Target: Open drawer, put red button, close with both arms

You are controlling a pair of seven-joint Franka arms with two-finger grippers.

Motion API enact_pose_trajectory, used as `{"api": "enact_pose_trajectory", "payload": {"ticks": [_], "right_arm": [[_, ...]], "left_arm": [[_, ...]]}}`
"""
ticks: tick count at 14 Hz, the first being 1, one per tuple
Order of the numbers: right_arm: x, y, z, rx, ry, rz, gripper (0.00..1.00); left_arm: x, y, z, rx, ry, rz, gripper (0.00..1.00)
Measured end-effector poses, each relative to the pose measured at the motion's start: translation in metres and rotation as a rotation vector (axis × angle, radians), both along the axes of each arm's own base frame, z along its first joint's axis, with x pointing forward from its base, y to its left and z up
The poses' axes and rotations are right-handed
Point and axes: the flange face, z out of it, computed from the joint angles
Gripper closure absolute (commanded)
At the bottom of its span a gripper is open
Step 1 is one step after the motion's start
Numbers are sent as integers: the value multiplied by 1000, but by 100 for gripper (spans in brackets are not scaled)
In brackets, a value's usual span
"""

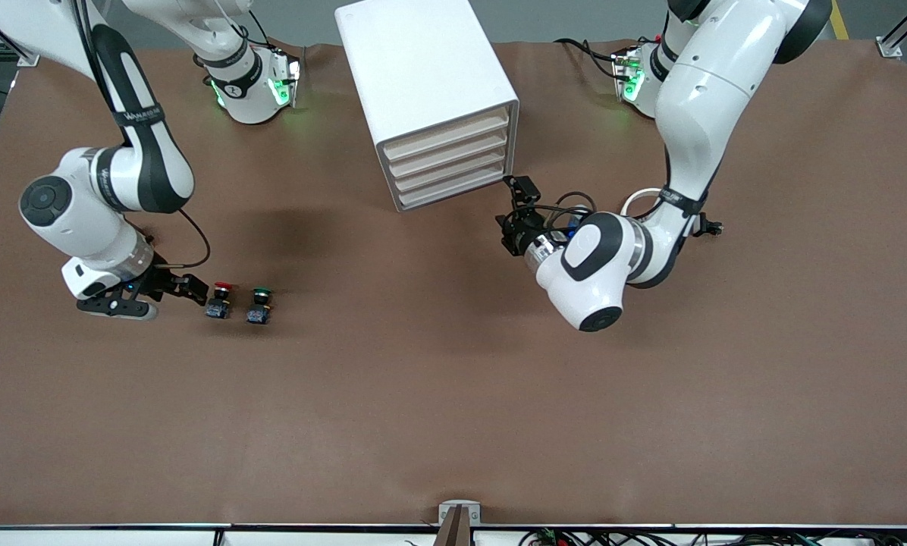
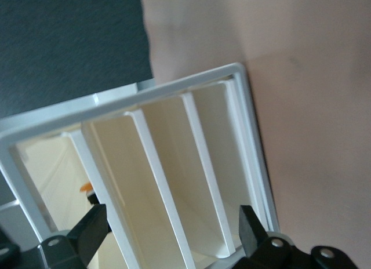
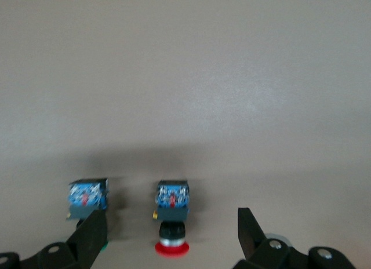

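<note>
1. Right tool (image 1: 196,292): low over the worktop (image 1: 453,394) toward the right arm's end, fingers (image 3: 93,228) spread apart and holding nothing, mouth aimed almost straight down at the worktop.
2. Directly ahead of that mouth: red button (image 1: 220,298), lying on the worktop with its red cap turned toward the tool and its blue-and-black body pointing away. Close to the fingertips, apparently not yet between them.
3. Just beside it, at 3 o'clock in the front view: green button (image 1: 259,303), lying the same way, near but not touching.
4. Left tool (image 2: 171,228): fingers spread, empty, facing the drawer fronts of the white drawer unit (image 1: 423,83) from about 4 o'clock of that unit. All drawer fronts look flush in the front view, so probably none opened yet.
5. Likely step in hand: lining up the grasp on the red button while the left tool lines up on a drawer.
6. To do it well:
   - Keep the tool centred on the red cap and advance straight.
   - Close on the body or cap neck, not the cap's edge.
   - Keep the finger nearest the green button clear of it.
   - Hold off carrying until a drawer stands open.
</note>
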Motion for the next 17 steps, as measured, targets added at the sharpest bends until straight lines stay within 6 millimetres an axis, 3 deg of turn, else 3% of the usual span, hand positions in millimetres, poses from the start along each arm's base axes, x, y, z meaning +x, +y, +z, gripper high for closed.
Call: {"api": "enact_pose_trajectory", "payload": {"ticks": [5, 10, 13, 15, 17], "right_arm": [[2, 3, -41, 7, -2, -85, 0], [-1, 3, -73, 5, 20, -91, 0], [-3, 5, -79, 5, 29, -90, 0], [-4, 8, -83, 6, 36, -95, 0], [-7, 10, -87, 6, 45, -98, 0]], "left_arm": [[-27, -20, -33, 91, 152, -2, 0], [-71, -49, -46, 129, 250, -123, 2], [-92, -53, -61, 148, 312, -173, 32], [-96, -51, -67, 155, 329, -177, 51], [-96, -50, -68, 156, 331, -177, 63]]}}
